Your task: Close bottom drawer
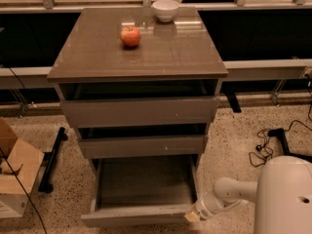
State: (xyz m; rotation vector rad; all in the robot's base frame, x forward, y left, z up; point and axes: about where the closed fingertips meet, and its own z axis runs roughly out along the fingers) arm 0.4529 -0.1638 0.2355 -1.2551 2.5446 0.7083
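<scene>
The bottom drawer (141, 213) is the lowest of three taupe-grey drawers in the cabinet. It stands pulled far out, and its wide shallow grey box is empty. Its flat front runs along the bottom of the view. My gripper (193, 215) is at the end of the white arm, low at the right, right at the right end of the drawer's front. The two upper drawers (139, 112) are pulled out a little.
A red apple (130, 36) and a white bowl (165, 9) sit on the cabinet top (185, 57). A cardboard box (14, 179) stands on the floor at the left. Black cables (268, 143) lie on the speckled floor at the right.
</scene>
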